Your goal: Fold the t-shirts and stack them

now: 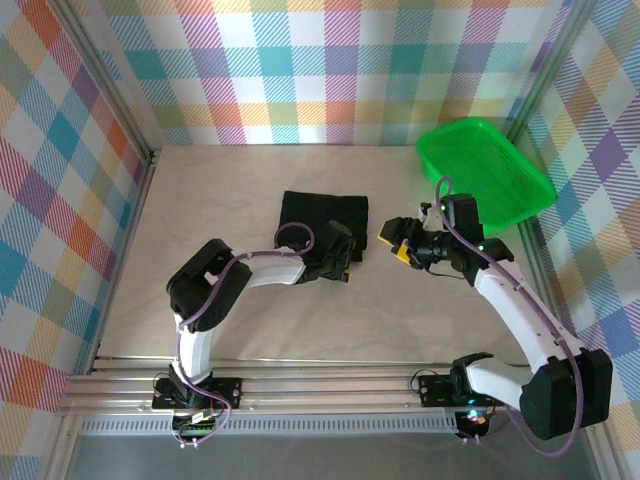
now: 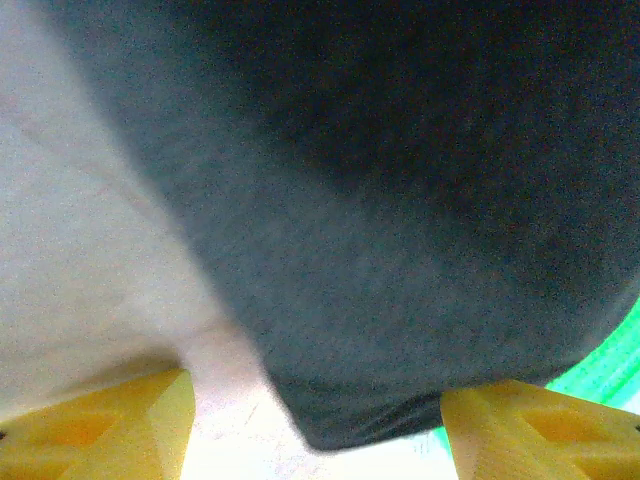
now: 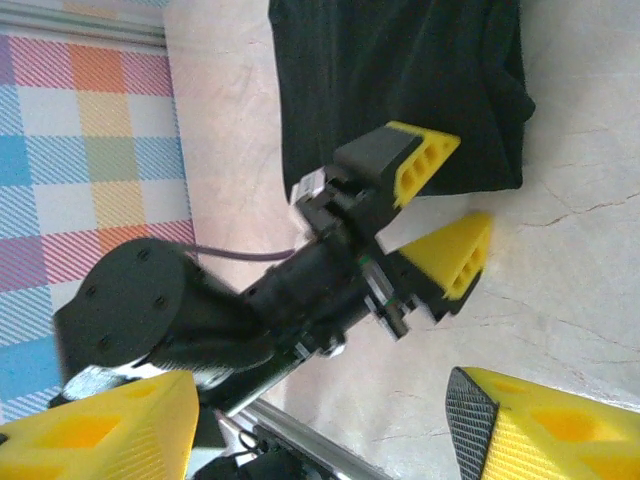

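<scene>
From above, we see the black t-shirt lying folded mid-table, the left gripper at its near right corner and the right gripper just right of it. In the left wrist view, the left fingers stand spread around that corner, pinching nothing. In the right wrist view, the right fingers are spread over bare table. We think we are tidying the fold, so next we must close the left fingers on that corner.

A, green mesh basket, my far-right corner | B, pale surface beneath it | C, plaid walls round me
</scene>
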Controlling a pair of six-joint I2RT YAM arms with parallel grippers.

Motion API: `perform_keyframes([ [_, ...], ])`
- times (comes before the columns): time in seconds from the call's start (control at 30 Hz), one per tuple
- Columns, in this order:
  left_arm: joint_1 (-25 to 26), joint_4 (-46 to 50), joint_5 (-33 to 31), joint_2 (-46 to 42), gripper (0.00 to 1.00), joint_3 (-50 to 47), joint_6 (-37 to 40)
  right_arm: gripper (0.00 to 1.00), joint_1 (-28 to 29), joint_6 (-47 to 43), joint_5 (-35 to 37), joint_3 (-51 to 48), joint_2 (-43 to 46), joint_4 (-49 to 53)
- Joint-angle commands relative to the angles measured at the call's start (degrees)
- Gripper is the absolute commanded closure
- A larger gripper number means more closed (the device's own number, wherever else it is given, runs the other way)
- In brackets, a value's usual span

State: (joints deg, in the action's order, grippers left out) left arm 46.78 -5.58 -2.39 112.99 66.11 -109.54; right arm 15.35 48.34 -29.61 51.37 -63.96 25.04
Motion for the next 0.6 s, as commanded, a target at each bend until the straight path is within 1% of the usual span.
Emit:
perform_keyframes([
  [0.0, 0.1, -2.6, -5.8, 2.9, 0.38, 2.7, -1.6, 0.33, -0.3, -1.4, -2.8, 0.2, 1.8, 1.7],
  [0.07, 0.4, -2.0, -6.0, 3.1, 0.41, 4.1, -0.9, 0.33, -0.3, -1.9, -3.0, 0.2, 2.2, 2.4],
  [0.2, 0.9, 1.7, -6.8, 2.6, 0.41, 4.4, -1.3, 0.33, -0.5, -2.5, -3.2, 0.4, 1.9, 2.9],
  [0.3, 0.7, -0.3, -8.2, 3.7, 0.42, 2.4, -4.4, 0.33, -0.7, -2.4, -3.6, 1.3, 1.2, 2.4],
  [0.4, -0.3, -0.1, -8.5, 5.8, 0.44, 4.3, -4.6, 0.33, -0.7, -2.3, -3.9, 2.2, 0.2, 2.2],
  [0.43, -0.9, 0.8, -8.6, 6.6, 0.5, 5.4, -4.3, 0.34, -0.7, -2.2, -3.8, 2.3, -0.1, 2.3],
  [0.5, -1.9, 1.9, -9.0, 7.8, 0.67, 7.1, -4.3, 0.34, -0.7, -2.0, -3.4, 2.3, -0.4, 2.4],
  [0.53, -2.7, 2.0, -9.5, 8.2, 0.77, 7.7, -4.3, 0.34, -0.7, -1.8, -3.2, 2.4, -0.5, 2.6],
  [0.57, -3.5, 2.2, -9.8, 8.6, 0.84, 8.1, -4.3, 0.34, -0.7, -1.7, -3.0, 2.5, -0.5, 2.5],
])
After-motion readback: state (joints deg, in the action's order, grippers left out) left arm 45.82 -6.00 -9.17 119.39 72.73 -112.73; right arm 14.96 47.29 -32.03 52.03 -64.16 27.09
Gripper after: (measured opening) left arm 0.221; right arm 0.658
